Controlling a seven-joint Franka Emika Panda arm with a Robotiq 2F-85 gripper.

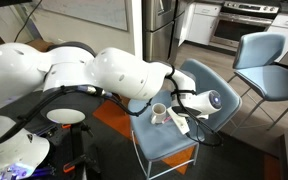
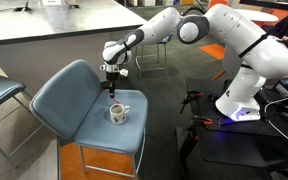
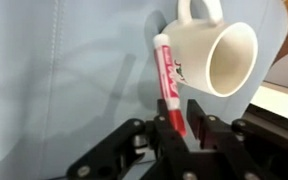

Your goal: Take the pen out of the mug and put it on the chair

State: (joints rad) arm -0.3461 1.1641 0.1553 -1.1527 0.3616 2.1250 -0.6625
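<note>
The chair stands near a grey counter. The mug rests on its seat. The gripper is letting go of the pen beside it.

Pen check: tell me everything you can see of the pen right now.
The pen is short, thin and red, seemingly plastic, with white print along its barrel and a pale far tip. The gripper has its near end loose between both fingers. In an exterior view the pen slants down beside the mug, which stands on the chair seat. Whether its lower tip touches the mug cannot be told.
</note>
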